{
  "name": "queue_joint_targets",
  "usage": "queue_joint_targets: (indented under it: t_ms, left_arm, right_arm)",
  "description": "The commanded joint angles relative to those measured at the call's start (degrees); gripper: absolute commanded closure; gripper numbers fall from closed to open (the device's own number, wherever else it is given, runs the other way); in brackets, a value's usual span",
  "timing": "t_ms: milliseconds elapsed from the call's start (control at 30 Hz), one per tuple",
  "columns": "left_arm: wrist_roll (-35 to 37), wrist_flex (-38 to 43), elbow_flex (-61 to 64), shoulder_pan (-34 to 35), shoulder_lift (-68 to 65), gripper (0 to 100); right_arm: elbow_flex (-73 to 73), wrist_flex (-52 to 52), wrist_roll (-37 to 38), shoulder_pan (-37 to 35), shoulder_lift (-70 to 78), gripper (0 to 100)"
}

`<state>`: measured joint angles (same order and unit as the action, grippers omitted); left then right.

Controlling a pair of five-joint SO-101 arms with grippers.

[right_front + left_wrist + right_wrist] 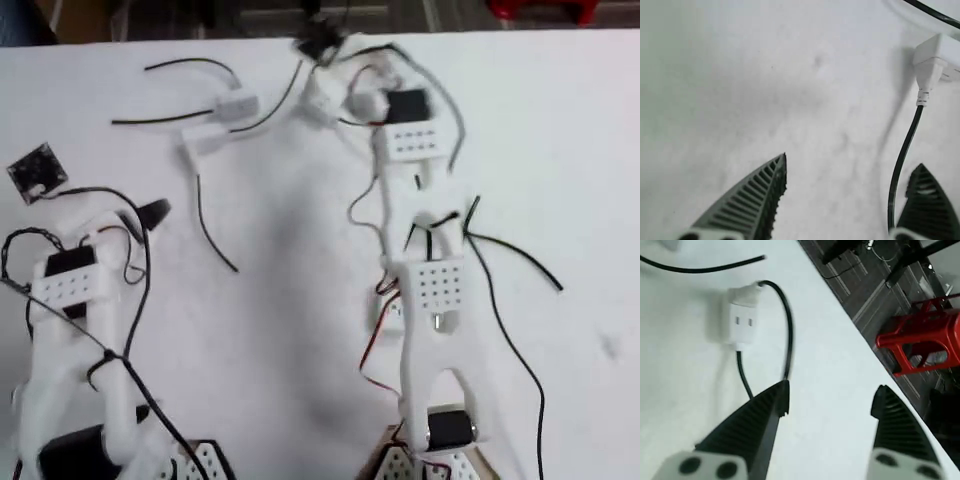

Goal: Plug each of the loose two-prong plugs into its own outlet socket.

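White desk (560,130), strewn with loose black leads. Toward its far left, a white plug (205,140) right against a white block (236,105); cannot tell whether merely touching or pushed in. From the plug, a black lead (215,240) trailing toward the near side. Near the left edge, a small black square piece (38,172).

Left arm (70,285) at the near left of the desk, apart from the plug. Left jaws wide open, gripping nothing, poised over bare desk. Beyond the ribbed tips, the same plug (930,65) with its ribbed collar, the lead (902,150) running back close beside one tip. Cannot tell whether lead and tip touch.

Right arm (435,290) stretched from the near edge toward the far middle of the desk. Right jaws likewise spread apart with nothing between them, held above the desk close to its far edge. Ahead of them, a white socket block (741,317) lying flat, two slots facing up and open to view. At one end, a black cable (787,325) curving out and round toward the jaws; at the other end, a second cable (743,375) leading behind one finger. Past the desk edge, a red stool (920,340) on the floor.
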<state>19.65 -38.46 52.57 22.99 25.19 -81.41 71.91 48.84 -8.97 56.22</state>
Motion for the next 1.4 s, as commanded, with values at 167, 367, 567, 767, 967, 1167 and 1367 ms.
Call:
queue_joint_targets:
  t_ms: [167,367,567,767,967,1167,1367]
  left_arm:
    - [0.26,0.79,-0.26,-0.57,1.54,63]
    - [0.26,0.79,-0.26,-0.57,1.54,63]
    - [0.26,0.79,-0.18,-0.57,1.54,63]
    - [0.26,1.05,-0.26,-0.57,1.54,63]
    - [0.26,1.14,-0.26,-0.57,1.71,63]
    - [0.26,0.97,-0.26,-0.57,1.8,63]
    - [0.26,0.97,-0.26,-0.57,1.89,63]
  right_arm:
    - [-0.62,15.08,-3.87,12.26,-23.16,73.8]
    - [-0.09,26.24,-3.43,20.44,-30.37,73.8]
    - [12.4,27.03,4.92,23.87,-32.4,74.0]
    - [43.52,26.95,15.74,20.7,-41.89,74.0]
    - [74.37,22.2,18.9,11.56,-56.22,74.0]
    - [93.71,5.14,18.81,8.04,-59.65,74.0]
    - [104.0,-11.74,19.16,9.01,-59.65,74.0]
